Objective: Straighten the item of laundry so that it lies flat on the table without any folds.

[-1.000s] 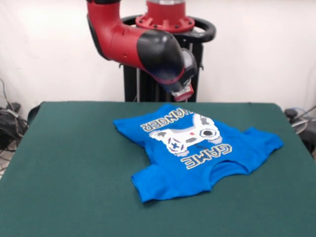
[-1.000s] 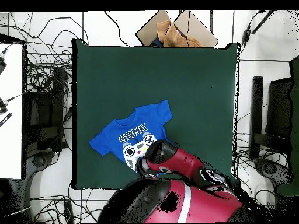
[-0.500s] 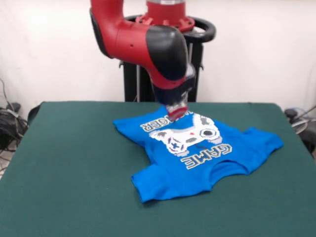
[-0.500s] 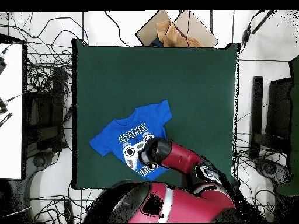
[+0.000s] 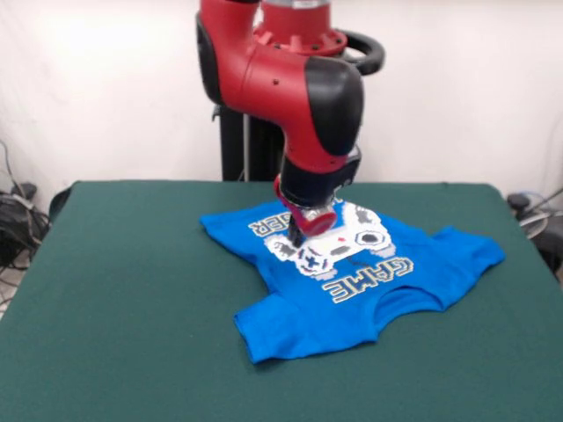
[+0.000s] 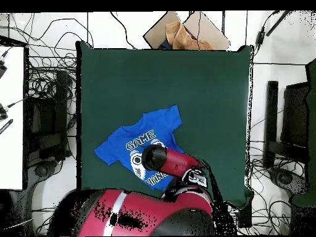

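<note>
Lying print-side up on the far half of the counter [image 5: 132,290], the blue T-shirt [image 5: 352,299] sits slightly right of centre in the front view, its collar toward the near edge and its hem toward the far edge. One sleeve reaches right; the other, at the near left, lies spread out flat, and ripples run along the left side and the collar. Judged from its drape, the shirt is light, limp and thin: it will follow a pull, bunch under a push, and slide readily on the felt-like surface. A pinch at a sleeve end or a hem corner, drawn outward, would likely serve best; a grasp mid-panel would only raise a tent of cloth. The gripper [image 5: 299,236] points straight down onto the far part of the white controller print, at or just above the cloth; whether its jaws stand apart or together cannot be told. The red and black arm [image 5: 299,79] descends steeply from above, wrist vertical.
</note>
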You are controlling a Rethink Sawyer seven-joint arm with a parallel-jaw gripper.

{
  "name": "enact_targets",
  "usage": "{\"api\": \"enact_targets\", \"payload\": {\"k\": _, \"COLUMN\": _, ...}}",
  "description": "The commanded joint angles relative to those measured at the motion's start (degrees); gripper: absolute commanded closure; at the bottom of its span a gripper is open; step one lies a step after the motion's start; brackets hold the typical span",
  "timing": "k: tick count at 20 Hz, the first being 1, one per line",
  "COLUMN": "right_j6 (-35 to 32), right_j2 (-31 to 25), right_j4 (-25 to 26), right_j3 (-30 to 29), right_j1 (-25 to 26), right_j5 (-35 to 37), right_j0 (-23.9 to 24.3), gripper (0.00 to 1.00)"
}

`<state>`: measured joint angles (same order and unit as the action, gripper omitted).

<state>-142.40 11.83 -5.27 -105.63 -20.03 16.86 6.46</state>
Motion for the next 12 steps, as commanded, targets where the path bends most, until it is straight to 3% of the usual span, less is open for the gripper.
{"api": "enact_targets", "payload": {"k": 1, "right_j6": -10.70, "right_j2": 2.58, "right_j4": -5.17, "right_j3": 13.13, "right_j1": 14.64, "right_j5": -8.75, "right_j0": -1.13, "gripper": 1.00}}
{"api": "enact_targets", "payload": {"k": 7, "right_j6": -10.72, "right_j2": 3.93, "right_j4": -5.92, "right_j3": 14.92, "right_j1": 15.95, "right_j5": -8.38, "right_j0": -2.70, "gripper": 1.00}}
{"api": "enact_targets", "payload": {"k": 12, "right_j6": -7.85, "right_j2": 2.21, "right_j4": -4.36, "right_j3": 13.09, "right_j1": 11.01, "right_j5": -4.47, "right_j0": -0.34, "gripper": 1.00}}
